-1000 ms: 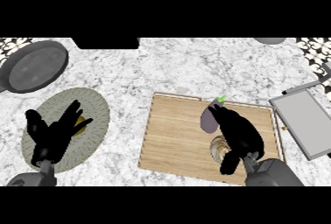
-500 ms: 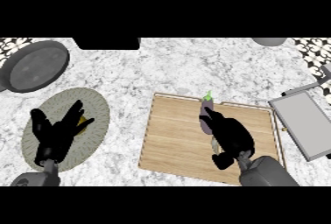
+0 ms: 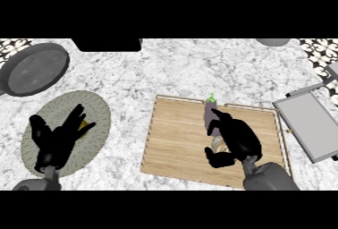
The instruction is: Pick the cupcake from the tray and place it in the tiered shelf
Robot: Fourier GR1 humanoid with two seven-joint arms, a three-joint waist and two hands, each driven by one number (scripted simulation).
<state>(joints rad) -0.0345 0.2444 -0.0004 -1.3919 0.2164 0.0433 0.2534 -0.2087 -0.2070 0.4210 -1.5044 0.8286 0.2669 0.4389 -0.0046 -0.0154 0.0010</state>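
Right hand (image 3: 234, 141): over the wooden tray (image 3: 177, 143), fingers curled down around a pale item, probably the cupcake (image 3: 218, 144), mostly hidden.
Eggplant (image 3: 210, 112): purple, green stem, on the tray just beyond the right hand's fingers.
Left hand (image 3: 58, 141): fingers spread apart, over the round woven mat (image 3: 98, 112), left.
Tiered shelf (image 3: 310, 125): grey, right of the tray.
Pan (image 3: 34, 69): dark, far left on the marble surface (image 3: 198, 67).
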